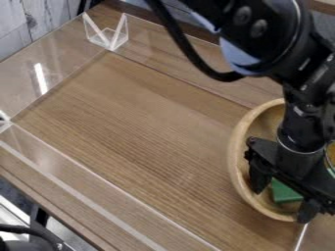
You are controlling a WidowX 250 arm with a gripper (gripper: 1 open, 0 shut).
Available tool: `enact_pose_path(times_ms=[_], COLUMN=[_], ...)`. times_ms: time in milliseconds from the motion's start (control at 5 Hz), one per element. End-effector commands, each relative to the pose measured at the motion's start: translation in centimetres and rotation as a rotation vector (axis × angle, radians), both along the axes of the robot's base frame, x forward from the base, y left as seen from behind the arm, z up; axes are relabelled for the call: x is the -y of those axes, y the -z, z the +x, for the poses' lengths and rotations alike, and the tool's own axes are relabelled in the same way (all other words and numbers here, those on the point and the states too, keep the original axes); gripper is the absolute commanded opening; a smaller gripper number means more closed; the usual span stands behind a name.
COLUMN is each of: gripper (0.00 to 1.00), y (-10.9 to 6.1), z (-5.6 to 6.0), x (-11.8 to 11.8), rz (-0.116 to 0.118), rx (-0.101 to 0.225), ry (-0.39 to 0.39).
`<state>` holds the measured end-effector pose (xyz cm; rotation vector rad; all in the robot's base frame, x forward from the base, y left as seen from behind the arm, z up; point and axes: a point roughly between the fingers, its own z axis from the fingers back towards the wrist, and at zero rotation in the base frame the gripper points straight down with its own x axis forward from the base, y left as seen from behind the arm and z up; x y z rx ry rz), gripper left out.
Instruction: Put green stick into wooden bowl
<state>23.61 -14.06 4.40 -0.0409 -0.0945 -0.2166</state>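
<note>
Now inside the round light-tan wooden bowl (244, 147), the flat bright green stick (284, 194) is straddled by the wide-spread pincer (288, 194), evidently for release.

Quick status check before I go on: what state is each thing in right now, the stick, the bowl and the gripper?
green stick: lying inside the bowl, between the gripper's fingers, partly hidden by them.
wooden bowl: upright on the table, at the right edge of the view, holding the stick.
gripper: pointing down into the bowl, jaws open around the stick.
table: wood surface, carrying the bowl.
</note>
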Motion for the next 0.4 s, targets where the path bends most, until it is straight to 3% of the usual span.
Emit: enact_pose_path(times_ms=[0,200], gripper=[1.00,1.00], y=[-0.3,-2.6], z=[0.6,1.2], x=[-0.2,-0.9], rz=[-0.008,-0.015], rx=[0.020,0.045], ry=[-0.017,-0.046])
